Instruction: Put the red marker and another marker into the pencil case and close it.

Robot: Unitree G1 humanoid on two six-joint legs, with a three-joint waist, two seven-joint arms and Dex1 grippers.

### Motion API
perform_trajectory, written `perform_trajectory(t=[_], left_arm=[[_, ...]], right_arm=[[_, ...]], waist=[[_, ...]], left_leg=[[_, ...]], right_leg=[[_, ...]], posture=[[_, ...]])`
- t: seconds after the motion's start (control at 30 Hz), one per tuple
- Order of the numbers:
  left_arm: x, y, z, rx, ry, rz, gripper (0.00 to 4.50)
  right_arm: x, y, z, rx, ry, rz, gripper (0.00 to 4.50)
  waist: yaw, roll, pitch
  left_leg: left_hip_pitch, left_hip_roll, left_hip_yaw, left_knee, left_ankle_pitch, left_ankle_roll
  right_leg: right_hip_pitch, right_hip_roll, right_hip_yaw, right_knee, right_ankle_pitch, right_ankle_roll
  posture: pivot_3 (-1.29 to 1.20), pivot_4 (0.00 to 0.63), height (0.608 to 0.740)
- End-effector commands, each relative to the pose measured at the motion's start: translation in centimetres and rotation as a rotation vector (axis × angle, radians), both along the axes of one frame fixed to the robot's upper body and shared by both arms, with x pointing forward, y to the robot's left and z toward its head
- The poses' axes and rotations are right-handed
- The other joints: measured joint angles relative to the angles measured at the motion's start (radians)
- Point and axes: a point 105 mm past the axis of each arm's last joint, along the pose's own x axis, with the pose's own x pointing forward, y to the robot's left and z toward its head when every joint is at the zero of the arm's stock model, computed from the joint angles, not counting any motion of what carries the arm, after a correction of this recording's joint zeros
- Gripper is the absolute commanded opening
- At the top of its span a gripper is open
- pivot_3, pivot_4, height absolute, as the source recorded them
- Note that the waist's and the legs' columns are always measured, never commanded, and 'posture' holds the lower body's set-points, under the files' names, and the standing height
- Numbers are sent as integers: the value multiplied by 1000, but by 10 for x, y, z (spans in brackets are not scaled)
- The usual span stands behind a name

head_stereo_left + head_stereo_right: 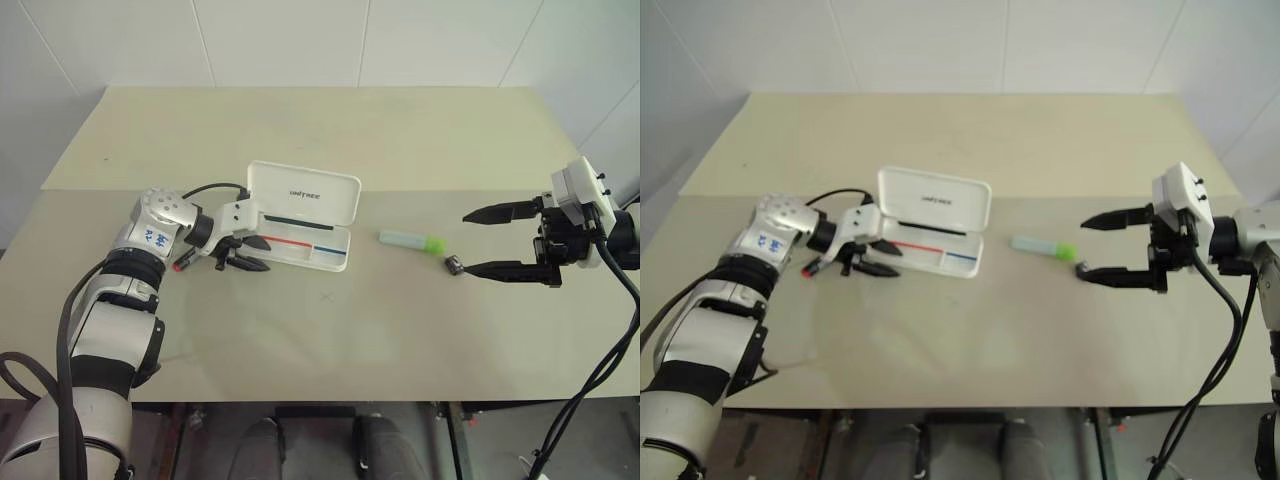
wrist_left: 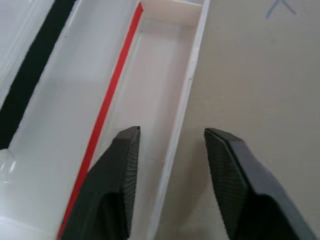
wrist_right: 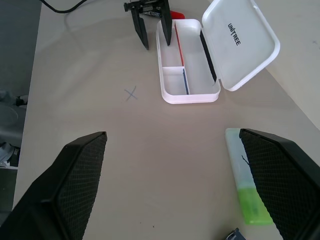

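The pencil case (image 1: 318,255) lies open at mid-table, its white lid (image 1: 305,192) marked UNITREE tipped back and red and blue stripes on the tray. My left gripper (image 1: 262,255) is at the case's left end, open; in the left wrist view one finger (image 2: 122,165) is inside the tray and the other outside the front wall (image 2: 185,100). The red marker's red end (image 1: 183,265) shows on the table under my left wrist; its barrel is partly hidden. The green marker (image 1: 412,240) lies right of the case. My right gripper (image 1: 467,243) hovers open just right of it.
A small black object (image 1: 453,265) lies on the table by my right gripper's lower finger. A faint X mark (image 1: 327,296) sits in front of the case. The beige table (image 1: 300,130) stretches back to a white wall.
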Motion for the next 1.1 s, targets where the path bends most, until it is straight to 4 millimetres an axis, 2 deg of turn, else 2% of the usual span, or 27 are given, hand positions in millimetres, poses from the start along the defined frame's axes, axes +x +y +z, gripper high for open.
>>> perform_trajectory(t=[0.03,0.13,0.27,0.5,0.63,0.77,0.9,1.1], left_arm=[[0,-3,1,-15,23,-4,906],[-2,-5,7,-46,36,-22,15],[-6,-7,12,-69,51,-52,15],[-24,-33,41,-178,35,-130,15],[-64,-52,29,-141,32,-195,15],[-92,-70,0,-112,60,-153,15],[-99,-81,-11,-113,69,-65,15],[-101,-80,-22,-82,79,32,15]], right_arm=[[-5,-3,14,-10,-56,-6,4500],[-5,-3,14,-10,-57,-11,4500],[-4,-2,13,-8,-60,-10,4500],[-1,-1,13,-10,-65,-2,4500],[0,0,12,-10,-64,2,4500],[2,4,10,-7,-59,15,4500],[4,6,8,-6,-56,24,4500],[6,7,8,-9,-53,33,4500]], waist=[[0,0,0],[0,0,0],[-2,0,0],[-1,0,0],[-7,0,0],[-3,0,0],[-1,0,0],[-3,0,0]], left_leg=[[0,0,0,0,0,0],[0,0,0,0,0,0],[0,0,0,0,0,0],[-1,0,0,-1,0,0],[0,1,1,-3,0,0],[1,1,2,-2,0,0],[1,1,1,0,-1,5],[2,1,2,1,-1,7]], right_leg=[[0,0,0,0,0,0],[0,0,0,0,0,0],[0,0,0,0,0,0],[0,0,0,-1,0,0],[0,1,3,-2,0,0],[-1,2,4,-1,0,0],[0,2,5,0,3,0],[1,2,6,-2,7,0]], posture=[[0,150,740],[0,150,740],[0,150,740],[0,150,740],[0,150,740],[0,150,740],[0,150,740],[0,150,740]])
